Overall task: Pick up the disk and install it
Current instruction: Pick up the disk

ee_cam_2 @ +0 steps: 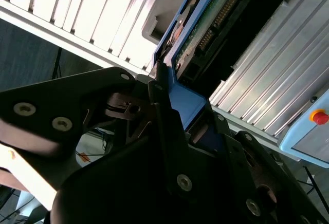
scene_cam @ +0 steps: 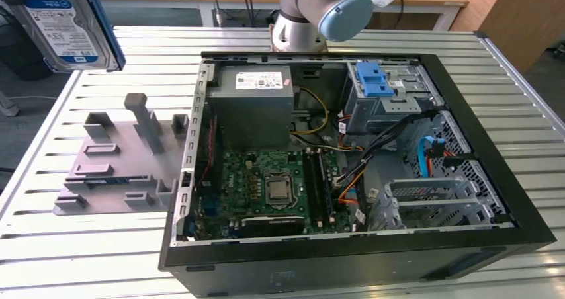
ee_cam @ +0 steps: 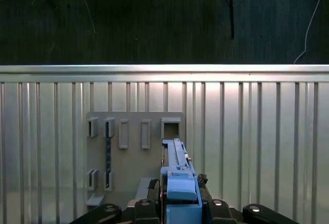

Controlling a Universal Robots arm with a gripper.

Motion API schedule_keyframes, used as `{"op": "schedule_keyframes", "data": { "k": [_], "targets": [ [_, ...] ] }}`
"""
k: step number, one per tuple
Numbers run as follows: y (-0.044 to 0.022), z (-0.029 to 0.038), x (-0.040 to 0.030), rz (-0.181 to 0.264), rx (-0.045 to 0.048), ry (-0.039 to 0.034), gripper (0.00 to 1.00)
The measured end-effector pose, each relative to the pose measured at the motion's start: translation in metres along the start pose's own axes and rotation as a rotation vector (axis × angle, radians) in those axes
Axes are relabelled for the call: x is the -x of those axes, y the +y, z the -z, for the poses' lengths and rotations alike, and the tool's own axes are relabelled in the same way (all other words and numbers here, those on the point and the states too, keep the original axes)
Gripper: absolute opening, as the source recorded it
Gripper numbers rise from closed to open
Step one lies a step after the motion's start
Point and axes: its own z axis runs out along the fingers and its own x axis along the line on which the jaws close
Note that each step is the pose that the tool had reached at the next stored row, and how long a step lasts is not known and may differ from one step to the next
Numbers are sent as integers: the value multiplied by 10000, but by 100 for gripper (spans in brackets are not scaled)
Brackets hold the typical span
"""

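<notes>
My gripper (ee_cam: 181, 199) is clamped on the disk (scene_cam: 60, 22), jaws closed against the blue edge frame at one end. I hold it in the air over the grey fixture plate (ee_cam: 134, 142), well apart from the open computer case (scene_cam: 494, 200). It is a stiff metal slab, likely heavy for its size, with smooth faces and a bare circuit board that I judge shock-sensitive; the plastic frame offers the better purchase. The first wrist view shows it edge-on above the plate's slots. The second wrist view shows connector pins and board. The exterior view shows the label face and the drive cage (scene_cam: 388, 90). How deep my fingers seat, I can't quite tell.
</notes>
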Motion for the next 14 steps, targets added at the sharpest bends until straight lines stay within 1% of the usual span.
{"op": "schedule_keyframes", "data": {
  "k": [14],
  "targets": [
    [-4, 137, -2, 0, -19, 0, 36]
  ]
}}
